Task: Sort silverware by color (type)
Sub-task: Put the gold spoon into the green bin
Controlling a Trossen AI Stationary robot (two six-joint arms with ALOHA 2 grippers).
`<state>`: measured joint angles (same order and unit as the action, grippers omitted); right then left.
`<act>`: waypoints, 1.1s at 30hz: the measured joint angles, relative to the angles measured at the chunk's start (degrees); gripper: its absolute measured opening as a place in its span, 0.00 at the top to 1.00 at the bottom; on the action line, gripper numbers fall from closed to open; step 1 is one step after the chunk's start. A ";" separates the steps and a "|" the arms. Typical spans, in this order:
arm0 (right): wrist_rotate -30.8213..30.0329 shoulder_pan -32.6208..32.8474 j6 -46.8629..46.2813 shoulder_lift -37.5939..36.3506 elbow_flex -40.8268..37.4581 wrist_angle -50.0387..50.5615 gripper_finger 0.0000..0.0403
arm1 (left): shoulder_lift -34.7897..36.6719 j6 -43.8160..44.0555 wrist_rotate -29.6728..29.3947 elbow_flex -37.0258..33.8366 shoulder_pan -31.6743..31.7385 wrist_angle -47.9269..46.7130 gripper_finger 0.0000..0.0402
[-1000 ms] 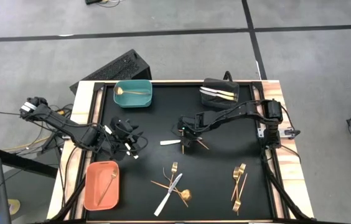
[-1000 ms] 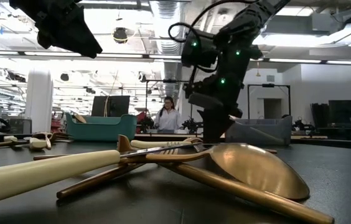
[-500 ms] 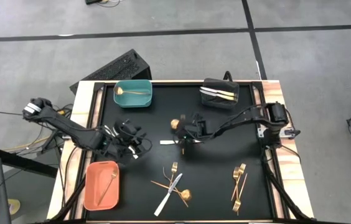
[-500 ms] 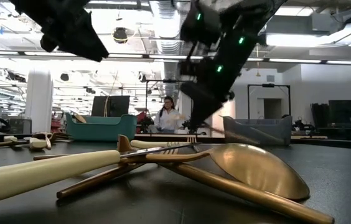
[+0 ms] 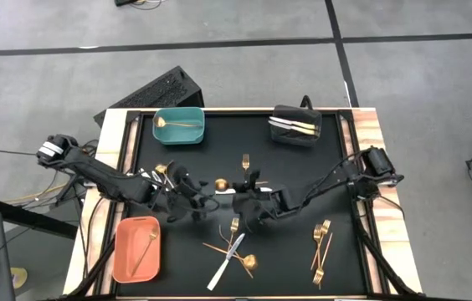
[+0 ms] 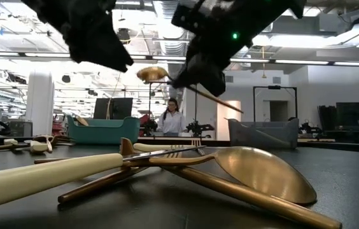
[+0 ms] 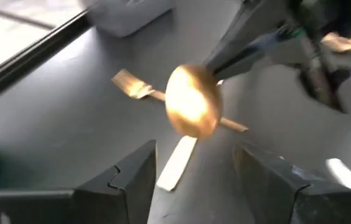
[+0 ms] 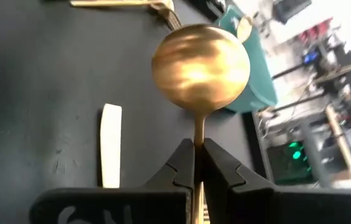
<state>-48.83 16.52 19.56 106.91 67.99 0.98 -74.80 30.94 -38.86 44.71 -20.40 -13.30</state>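
My right gripper [image 8: 198,148] is shut on a gold spoon [image 8: 200,67] and holds it in the air over the middle of the black mat; the high view shows the gripper [image 5: 238,201] with the spoon's bowl [image 5: 220,184] pointing toward the table's left. My left gripper [image 7: 194,158] is open and faces that bowl [image 7: 191,109] from the left without touching it, as the high view [image 5: 192,192] also shows. Below the spoon, a gold fork [image 7: 132,87] and a white handle [image 7: 177,163] lie flat on the mat. More silverware lies in two heaps near the near edge [image 5: 233,247] [image 5: 321,242]. My right gripper pinches the spoon's handle [image 8: 198,134] just behind the bowl, between its two fingers. It comes roughly level from the table's right, and the spoon runs along the fingers with the bowl out in front. The spoon is lifted clear, and the handle's free end [image 6: 237,108] sticks out behind the fingers.
A teal bin [image 5: 179,126] with a gold spoon stands at the far left. A black bin [image 5: 295,125] with pale knives stands at the far right. An orange bin [image 5: 136,248] with one copper piece is at the near left. A person [image 6: 170,117] stands far behind the table.
My right gripper has taken the spoon up off the middle of the mat and carried it toward the near left, turning from pointing down to nearly level. The spoon now hangs clear of the table. My left gripper has moved right, toward the spoon's bowl.
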 joint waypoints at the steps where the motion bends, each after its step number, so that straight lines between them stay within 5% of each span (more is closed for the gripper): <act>1: -0.80 0.56 0.94 0.00 0.00 -0.63 0.92 | 0.29 -1.25 1.45 0.06 0.50 1.36 0.48; 7: -2.65 2.87 1.93 0.00 -0.01 -2.14 0.92 | 0.74 -4.52 8.22 0.04 3.50 2.75 0.41; 13: -5.13 4.46 4.98 0.02 0.00 -3.83 0.92 | 0.67 -7.98 17.23 0.04 6.83 5.71 0.44; 17: -5.78 4.95 6.00 0.02 0.00 -4.26 0.92 | 0.67 -11.05 21.48 0.04 8.00 9.25 0.57; 22: -5.78 4.87 6.23 0.02 0.00 -4.35 0.91 | 0.67 -12.95 25.59 0.05 9.03 10.28 0.87; 25: -5.40 4.74 5.27 0.07 0.02 -4.89 0.84 | 0.67 -14.83 28.66 0.15 9.47 9.82 0.97; 29: -8.12 4.95 3.47 0.04 0.09 -5.00 0.69 | 1.34 -25.42 26.39 0.74 9.65 -1.12 0.99; 33: -18.27 6.35 1.39 0.01 0.93 -4.88 0.57 | 3.88 -35.18 13.09 5.75 9.54 -21.76 0.99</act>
<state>-67.10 22.87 20.95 106.93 68.92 -3.90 -70.92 -4.24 -25.77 50.46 -10.86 -35.07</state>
